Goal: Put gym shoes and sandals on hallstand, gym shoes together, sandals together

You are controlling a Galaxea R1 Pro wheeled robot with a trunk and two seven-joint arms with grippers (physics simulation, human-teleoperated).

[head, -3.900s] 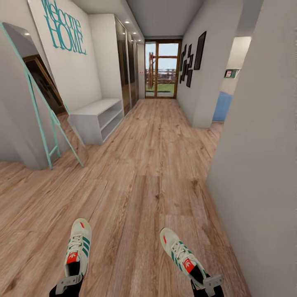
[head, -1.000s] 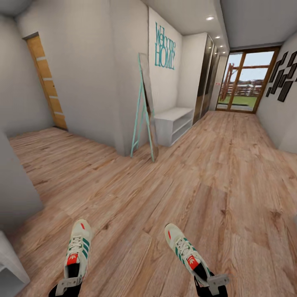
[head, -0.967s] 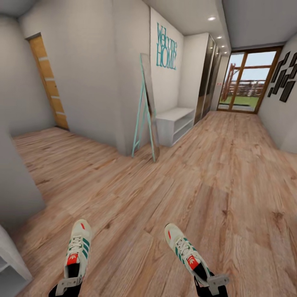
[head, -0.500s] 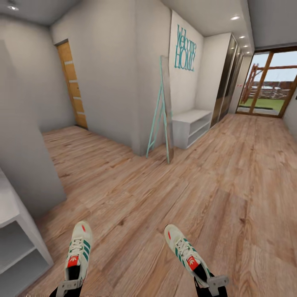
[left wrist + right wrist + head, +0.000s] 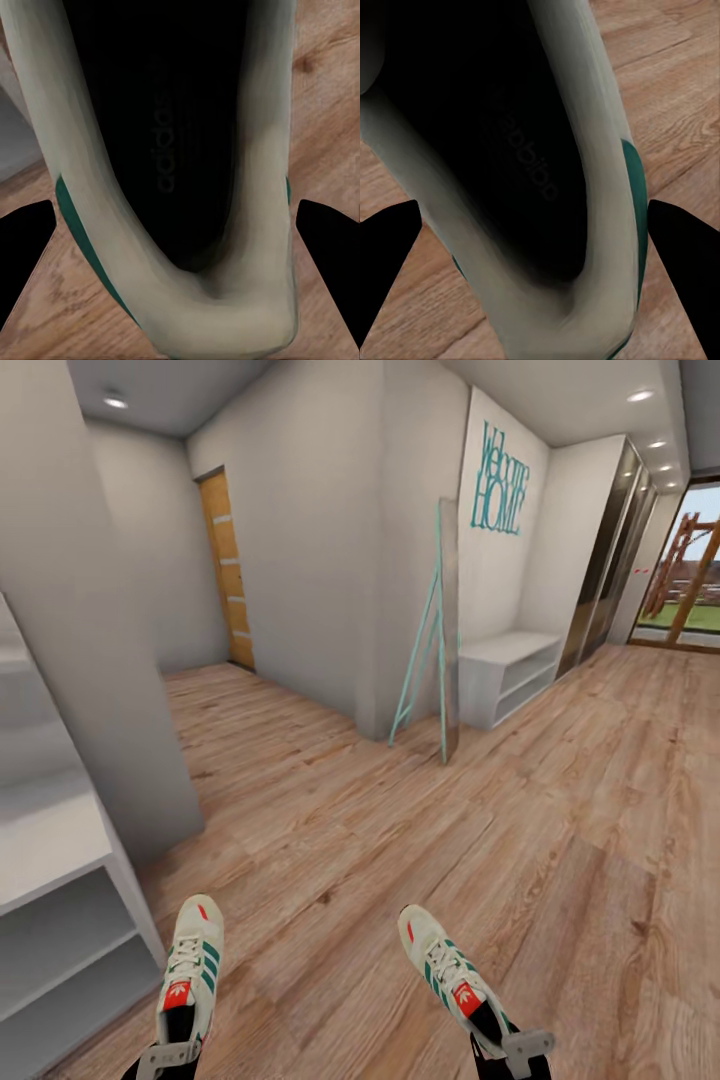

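Left claw (image 5: 168,1052) and right claw (image 5: 512,1050) are each clamped on a gym shoe's heel, held low.

Gym shoe (image 5: 225,225) heel, apparently gripped, above floor (image 5: 330,97)

Head view: high, facing forward and down along corridor floor (image 5: 400,830); hallstand (image 5: 60,900) at near left edge, both gym shoes at bottom edge. Left wrist view: very close, looking into heel opening of left gym shoe (image 5: 172,187), floor beyond. Right wrist view: equally close, into right gym shoe (image 5: 517,180). Shared with head view: each shoe, surrounding floor planks.
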